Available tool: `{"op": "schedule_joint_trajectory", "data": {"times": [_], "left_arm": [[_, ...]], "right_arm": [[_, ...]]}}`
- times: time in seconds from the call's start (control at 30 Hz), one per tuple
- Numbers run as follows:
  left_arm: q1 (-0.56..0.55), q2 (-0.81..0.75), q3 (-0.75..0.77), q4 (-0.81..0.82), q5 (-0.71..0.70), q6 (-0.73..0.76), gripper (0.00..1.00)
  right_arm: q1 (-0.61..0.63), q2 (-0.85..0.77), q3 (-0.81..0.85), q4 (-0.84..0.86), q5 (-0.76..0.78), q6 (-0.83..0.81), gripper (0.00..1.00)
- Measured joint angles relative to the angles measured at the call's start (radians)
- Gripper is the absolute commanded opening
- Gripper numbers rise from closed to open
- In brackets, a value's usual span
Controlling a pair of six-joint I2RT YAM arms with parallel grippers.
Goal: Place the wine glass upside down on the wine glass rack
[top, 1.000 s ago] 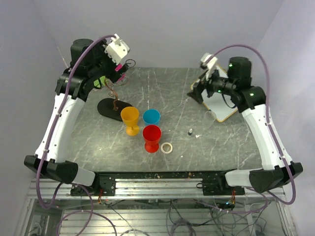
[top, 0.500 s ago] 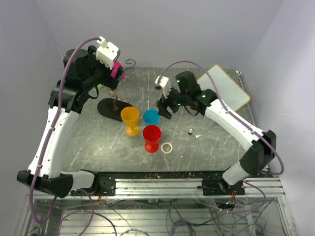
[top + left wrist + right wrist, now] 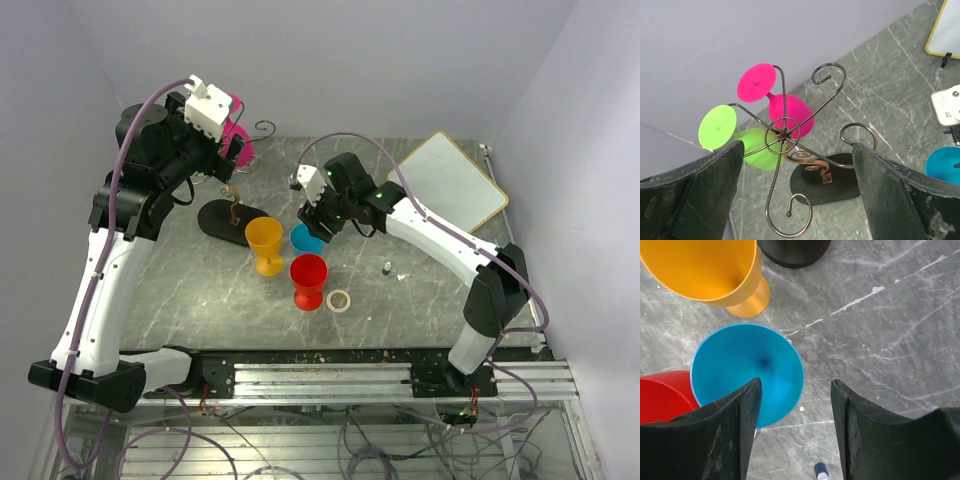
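Note:
The wine glass rack point(image 3: 232, 205) stands at the back left on its black oval base point(image 3: 222, 221). In the left wrist view its hub point(image 3: 782, 134) carries a pink glass point(image 3: 785, 107) and a green glass point(image 3: 757, 150), both hanging upside down. My left gripper point(image 3: 797, 146) is open and empty, above the rack. A blue glass point(image 3: 306, 238) stands upright beside an orange glass point(image 3: 264, 240) and a red glass point(image 3: 308, 275). My right gripper point(image 3: 796, 382) is open just above the blue glass point(image 3: 747, 372), its left finger over the bowl's right side.
A white board with a yellow edge point(image 3: 455, 190) lies at the back right. A small tape ring point(image 3: 339, 300) and a small dark capped item point(image 3: 386, 268) lie near the red glass. The rack's curled arms reach out towards the wall.
My right arm has swung left from the white board to above the blue glass. My left arm has pulled back a little to the left, above the rack.

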Motion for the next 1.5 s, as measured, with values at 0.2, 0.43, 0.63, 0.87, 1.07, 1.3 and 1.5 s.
{"op": "schedule_joint_trajectory", "data": {"times": [0.2,0.43,0.63,0.87,1.07,1.3,1.5], "left_arm": [[0.000,0.001,0.000,0.000,0.000,0.000,1.00],[0.007,0.012,0.001,0.000,0.000,-0.008,1.00],[0.020,0.030,0.021,-0.001,-0.014,-0.038,1.00],[0.073,0.044,0.050,0.003,-0.008,-0.117,1.00],[0.131,0.066,0.082,0.010,0.066,-0.207,1.00],[0.208,0.125,0.108,0.032,0.251,-0.337,1.00],[0.222,0.161,0.114,0.038,0.311,-0.408,1.00]], "right_arm": [[0.009,0.035,0.010,-0.003,0.013,0.001,0.35],[0.016,0.064,0.031,-0.015,0.023,-0.002,0.03],[0.014,0.063,0.050,-0.019,0.083,-0.011,0.00],[-0.087,0.042,0.085,-0.026,0.157,-0.024,0.00],[-0.285,-0.045,0.102,-0.025,0.179,-0.021,0.00],[-0.398,-0.197,0.104,-0.026,0.136,-0.008,0.00],[-0.488,-0.256,0.120,-0.042,0.077,0.006,0.00]]}}
